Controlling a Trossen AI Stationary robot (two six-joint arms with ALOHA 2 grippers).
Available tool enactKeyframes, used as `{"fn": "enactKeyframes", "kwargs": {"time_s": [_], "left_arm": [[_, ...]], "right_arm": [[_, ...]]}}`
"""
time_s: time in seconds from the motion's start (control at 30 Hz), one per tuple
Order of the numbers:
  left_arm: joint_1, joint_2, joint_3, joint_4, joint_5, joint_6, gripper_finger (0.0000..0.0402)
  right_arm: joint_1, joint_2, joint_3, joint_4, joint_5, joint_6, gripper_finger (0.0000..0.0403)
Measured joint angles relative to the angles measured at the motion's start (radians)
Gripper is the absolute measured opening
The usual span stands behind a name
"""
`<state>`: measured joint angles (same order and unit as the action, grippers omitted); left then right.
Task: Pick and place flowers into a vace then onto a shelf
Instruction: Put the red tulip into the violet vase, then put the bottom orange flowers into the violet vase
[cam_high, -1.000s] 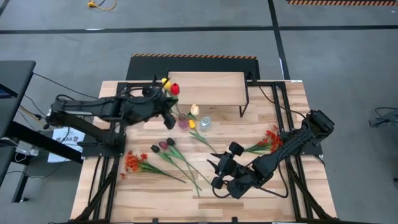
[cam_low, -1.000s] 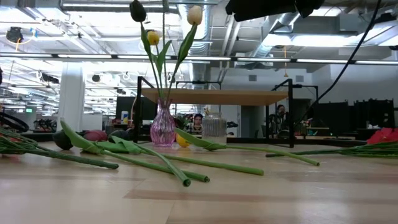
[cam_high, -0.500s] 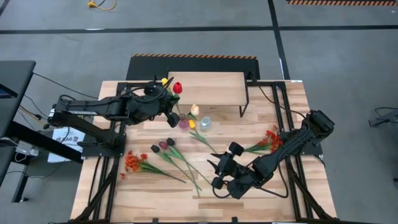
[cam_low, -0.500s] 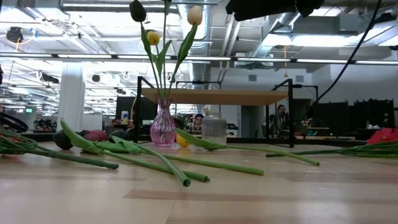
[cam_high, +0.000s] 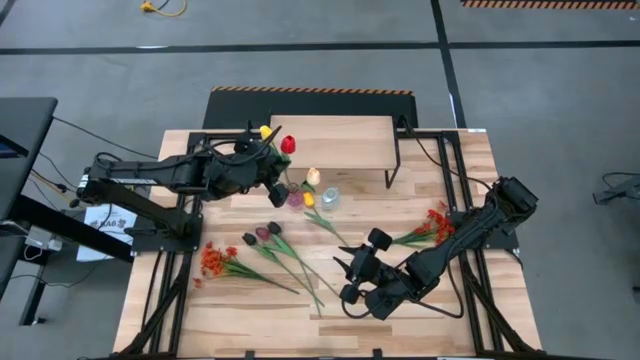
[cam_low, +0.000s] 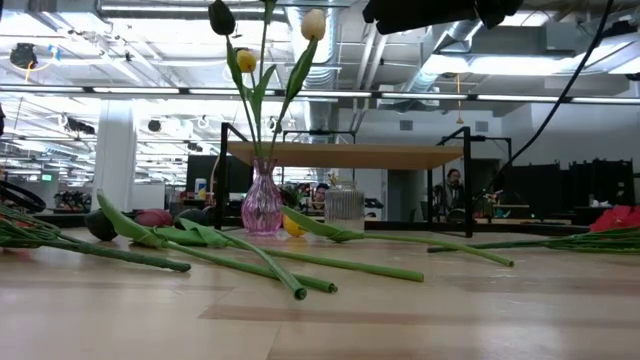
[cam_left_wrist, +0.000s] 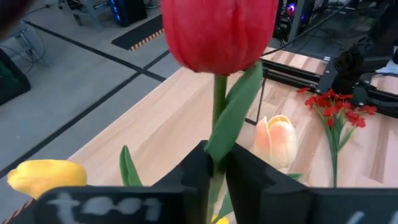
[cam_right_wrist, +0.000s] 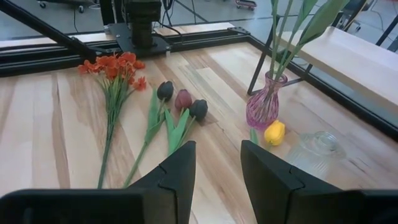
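We see the left gripper above the vase, a tulip between its fingers; the shelf lies just beyond it, a glass jar beside the vase. Three tulips and a spray lie ahead of the right gripper

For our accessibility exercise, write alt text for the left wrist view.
The left tool grips the green stem of a red tulip, its head filling the top of the picture. A cream tulip and a yellow tulip flank it; an orange-red spray lies on the wooden table beyond.
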<state>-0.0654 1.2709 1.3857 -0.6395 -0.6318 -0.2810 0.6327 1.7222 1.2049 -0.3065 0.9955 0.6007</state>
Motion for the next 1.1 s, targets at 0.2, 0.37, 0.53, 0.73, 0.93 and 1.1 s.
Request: {"fn": "enactKeyframes", "kwargs": {"time_s": [0.2, 0.37, 0.53, 0.73, 0.93, 1.1], "left_arm": [[0.000, 0.000, 0.000, -0.032, 0.002, -0.017, 0.0091], [0.000, 0.000, 0.000, -0.093, 0.027, -0.036, 0.0135], [0.000, 0.000, 0.000, -0.127, 0.061, -0.037, 0.0171], [-0.001, -0.001, 0.068, -0.208, 0.108, -0.055, 0.0187], [-0.067, -0.003, 0.203, -0.258, 0.210, -0.082, 0.0187], [-0.226, -0.012, 0.240, -0.228, 0.102, -0.072, 0.0187]], "right_arm": [[0.000, 0.000, 0.000, 0.000, 0.000, 0.002, 0.0121], [0.000, 0.000, 0.000, 0.000, 0.000, 0.002, 0.0121], [0.000, 0.000, 0.000, 0.000, 0.000, 0.003, 0.0121], [0.000, 0.000, 0.000, 0.000, 0.000, 0.003, 0.0121], [0.000, 0.000, 0.000, 0.000, -0.043, 0.004, 0.0121], [-0.006, 0.016, 0.001, 0.015, -0.126, 0.004, 0.0121]]}}
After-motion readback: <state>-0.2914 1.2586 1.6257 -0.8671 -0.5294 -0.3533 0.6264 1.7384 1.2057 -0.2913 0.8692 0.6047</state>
